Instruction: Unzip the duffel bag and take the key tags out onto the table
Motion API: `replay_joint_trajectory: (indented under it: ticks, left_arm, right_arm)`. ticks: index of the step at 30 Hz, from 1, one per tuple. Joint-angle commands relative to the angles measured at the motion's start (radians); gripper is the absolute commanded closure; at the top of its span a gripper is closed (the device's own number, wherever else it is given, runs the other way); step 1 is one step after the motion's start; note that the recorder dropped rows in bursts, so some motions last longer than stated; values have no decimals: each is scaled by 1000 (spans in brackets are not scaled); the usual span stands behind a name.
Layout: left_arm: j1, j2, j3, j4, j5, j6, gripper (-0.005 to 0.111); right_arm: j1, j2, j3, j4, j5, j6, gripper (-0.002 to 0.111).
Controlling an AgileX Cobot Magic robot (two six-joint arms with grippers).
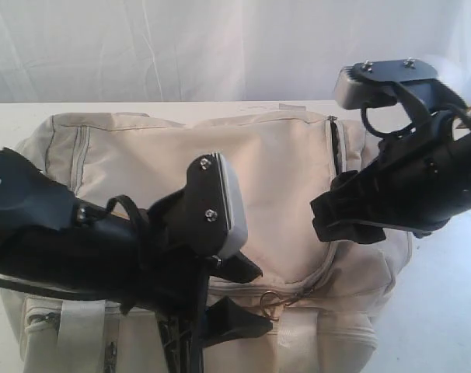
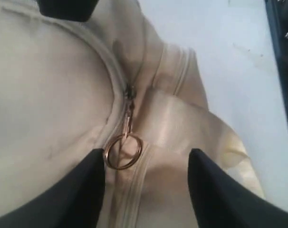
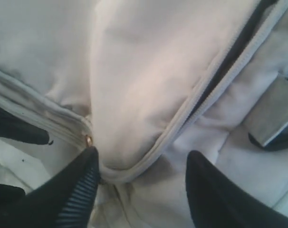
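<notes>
A white curtain [image 1: 181,47] fills the back of the exterior view from 10 o'clock round to 2 o'clock. It hangs in soft, loose folds marked by faint grey shading. Below it stands a wide white table [image 1: 445,311]. The table's far edge meets the cloth as a pale cream strip toward 9 o'clock, and a bare patch of its top shows at 4 o'clock, cooler and faintly bluish. The light is bright and diffuse, and the shadows are soft.

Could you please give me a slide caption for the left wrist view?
Open left claw above the bag's zip-pull ring, white table beyond.
</notes>
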Motion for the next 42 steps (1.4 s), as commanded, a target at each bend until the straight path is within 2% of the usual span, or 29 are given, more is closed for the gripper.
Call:
replay_joint_trajectory:
  ticks: [1, 12, 18, 20, 22, 26, 32, 42]
  left_arm:
    - [-7, 70, 9, -27, -32, 16, 49]
    - [-7, 160, -51, -27, -61, 44, 50]
    - [-7, 173, -51, -34, -30, 44, 50]
    - [-14, 173, -51, -34, -32, 44, 50]
    - [-16, 173, -51, -34, -22, 44, 50]
    - [-16, 169, -51, -34, 28, 23, 50]
    - [-16, 139, -51, -34, 44, 16, 50]
    - [-16, 143, -51, -42, -45, 16, 50]
  right_arm:
    - [-5, 61, -5, -34, -44, -12, 56]
    - [-5, 117, -5, -34, -58, -12, 56]
    - [-5, 150, -5, -28, -62, -12, 57]
    - [-5, 158, -5, -23, -62, -12, 63]
    - [-5, 169, -5, -23, -62, -12, 75]
    - [-5, 184, -5, -25, -67, -12, 108]
    - [-5, 128, -47, -27, -58, -26, 108]
    - [-5, 66, -92, -25, -24, -26, 108]
